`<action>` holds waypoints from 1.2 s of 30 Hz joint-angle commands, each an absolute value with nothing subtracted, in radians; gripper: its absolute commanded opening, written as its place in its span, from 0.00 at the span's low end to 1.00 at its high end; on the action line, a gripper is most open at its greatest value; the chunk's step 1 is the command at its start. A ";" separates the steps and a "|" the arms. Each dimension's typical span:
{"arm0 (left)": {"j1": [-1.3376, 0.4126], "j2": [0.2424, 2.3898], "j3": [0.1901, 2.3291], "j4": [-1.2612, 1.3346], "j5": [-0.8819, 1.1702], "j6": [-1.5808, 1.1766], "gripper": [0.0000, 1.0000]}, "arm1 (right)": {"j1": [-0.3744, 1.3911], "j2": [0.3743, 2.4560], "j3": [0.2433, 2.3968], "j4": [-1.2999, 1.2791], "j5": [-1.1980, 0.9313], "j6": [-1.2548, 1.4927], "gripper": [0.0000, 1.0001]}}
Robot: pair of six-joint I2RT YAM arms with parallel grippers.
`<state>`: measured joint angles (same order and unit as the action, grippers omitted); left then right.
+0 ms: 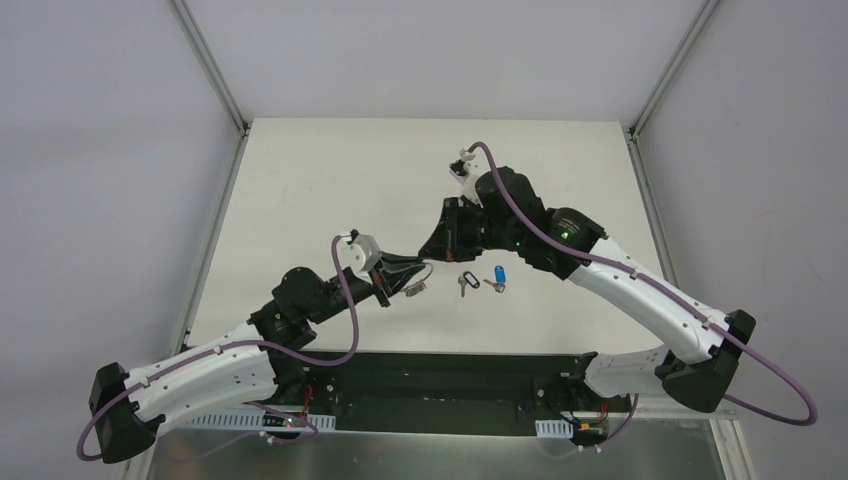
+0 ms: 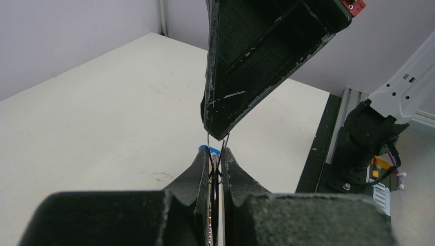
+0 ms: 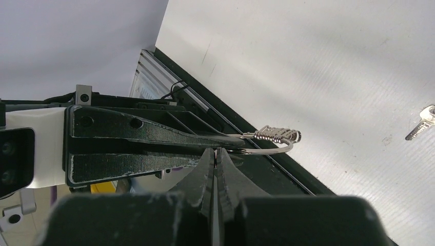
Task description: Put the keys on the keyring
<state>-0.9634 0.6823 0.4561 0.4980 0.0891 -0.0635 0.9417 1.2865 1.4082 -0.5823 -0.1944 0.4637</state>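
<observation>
The left hand (image 2: 216, 156) is closed tight, its two fingers pinching the thin wire of the keyring (image 3: 274, 148) between their tips. The right hand (image 3: 216, 154) meets it tip to tip from the opposite side. It is also closed, and two strands of the wire run from its point down into the left hand's grip. The ring is held off the tabletop (image 1: 330, 180) between them. Its free loop and the small coiled metal piece (image 3: 277, 134) stick out just past the fingertips on the side toward the near edge.

Just beyond the joined tips, on the right arm's side, the black-headed key (image 1: 463, 284) lies flat on the tabletop. The blue-headed key (image 1: 497, 275) lies just beside it, a little farther out. Both are apart from the ring and untouched by either hand.

Below and behind the hands, the dark rail (image 3: 205, 110) along the tabletop's near edge is close. Ahead, the white surface runs on well past both hands to its far edge and side frames.
</observation>
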 commanded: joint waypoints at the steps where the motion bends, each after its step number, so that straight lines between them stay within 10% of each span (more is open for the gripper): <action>1: -0.963 0.680 0.463 0.538 0.019 -0.062 0.00 | 0.949 1.228 1.412 -0.560 -0.199 0.442 0.03; 11: -0.962 0.656 0.445 0.524 0.005 -0.049 0.00 | 0.947 1.220 1.428 -0.562 -0.173 0.444 0.36; 36: -0.962 0.668 0.424 0.422 -0.268 -0.022 0.00 | 0.767 1.243 1.026 -0.628 0.180 0.467 0.41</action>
<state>-0.9611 0.6674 0.4377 0.4004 -0.1963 -0.0338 0.7849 1.1992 1.0840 -0.6621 0.1108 0.4461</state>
